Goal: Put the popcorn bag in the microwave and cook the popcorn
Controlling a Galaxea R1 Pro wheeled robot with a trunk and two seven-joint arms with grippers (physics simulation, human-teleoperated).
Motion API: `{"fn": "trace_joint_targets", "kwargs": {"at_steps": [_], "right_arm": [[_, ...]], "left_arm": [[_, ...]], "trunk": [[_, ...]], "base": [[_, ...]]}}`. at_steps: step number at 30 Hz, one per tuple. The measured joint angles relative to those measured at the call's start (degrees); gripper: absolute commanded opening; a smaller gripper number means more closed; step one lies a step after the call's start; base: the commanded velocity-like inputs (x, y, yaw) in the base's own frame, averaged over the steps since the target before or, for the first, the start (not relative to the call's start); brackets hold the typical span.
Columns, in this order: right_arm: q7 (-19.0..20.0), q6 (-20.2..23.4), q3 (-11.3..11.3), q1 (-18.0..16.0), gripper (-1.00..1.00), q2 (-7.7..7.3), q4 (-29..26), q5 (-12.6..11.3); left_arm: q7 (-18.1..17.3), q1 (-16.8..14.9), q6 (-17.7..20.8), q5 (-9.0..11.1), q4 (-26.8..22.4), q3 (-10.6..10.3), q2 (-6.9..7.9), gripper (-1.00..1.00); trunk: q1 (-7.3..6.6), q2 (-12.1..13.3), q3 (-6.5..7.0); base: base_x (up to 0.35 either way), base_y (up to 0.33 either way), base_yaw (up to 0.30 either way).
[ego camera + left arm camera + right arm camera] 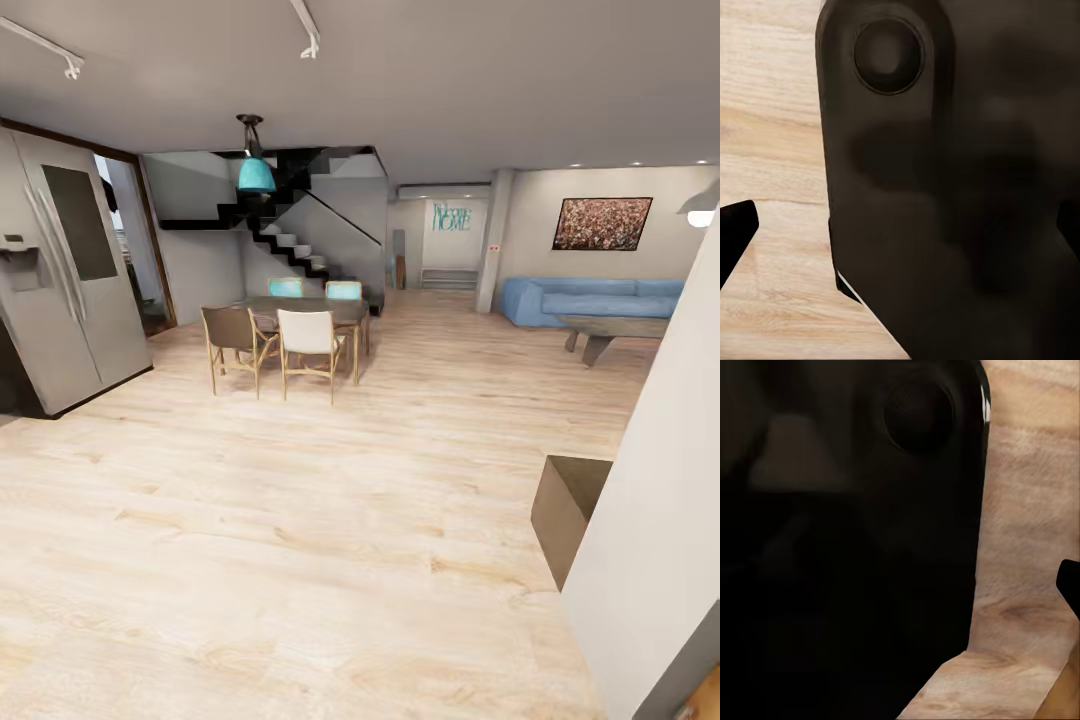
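Note:
The popcorn bag, the microwave, the countertop and the popcorn are out of view. The head view looks across an open living and dining room with a pale wood floor (300,540). In the left wrist view my left gripper (900,232) is open: black fingertips (736,231) stand at both edges, with the robot's dark body (945,187) and floor behind. In the right wrist view my right gripper (900,585) faces the same dark body (847,547). One of its fingertips (1069,585) sits at the far edge. Nothing is held.
A steel double-door fridge (70,270) stands at the left. Ahead are a dining table with several chairs (300,325), a dark staircase (290,240) and a teal pendant lamp (256,175). A blue sofa (590,298), a white wall (660,480) and a dark brown box (570,505) are on the right.

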Motion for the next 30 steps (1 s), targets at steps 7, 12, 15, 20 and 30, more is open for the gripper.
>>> {"fn": "trace_joint_targets", "kwargs": {"at_steps": [7, 12, 15, 20, 30], "right_arm": [[0.08, -0.21, 0.48, -0.93, 1.00, 0.07, 0.00, 0.49], [0.08, -0.23, 0.54, -1.03, 1.00, 0.12, 0.00, 0.55], [0.07, -0.24, 0.56, -1.04, 1.00, 0.11, 0.00, 0.56], [0.08, -0.24, 0.57, -1.04, 1.00, 0.14, 0.00, 0.56], [0.08, -0.24, 0.56, -1.04, 1.00, 0.15, 0.00, 0.56]], "left_arm": [[-0.08, -0.01, -0.29, 0.85, -1.79, 0.70, -0.30, 1.00], [-0.08, -0.01, -0.26, 1.33, -2.13, 0.73, -0.26, 1.00], [-0.08, -0.01, -0.26, 1.35, -2.15, 0.73, -0.24, 1.00], [-0.08, -0.01, -0.25, 1.35, -2.15, 0.71, -0.25, 1.00], [-0.08, -0.01, -0.25, 1.35, -2.15, 0.67, -0.25, 1.00]], "trunk": [[0.00, 0.01, 0.03], [0.00, 0.01, 0.02], [0.00, 0.01, 0.02], [0.00, 0.01, 0.02], [0.01, 0.00, 0.02]], "base": [[0.000, 0.000, 0.000], [0.000, 0.000, 0.102], [0.000, 0.000, 0.250], [0.000, 0.000, 0.267], [0.000, 0.000, 0.269]]}}
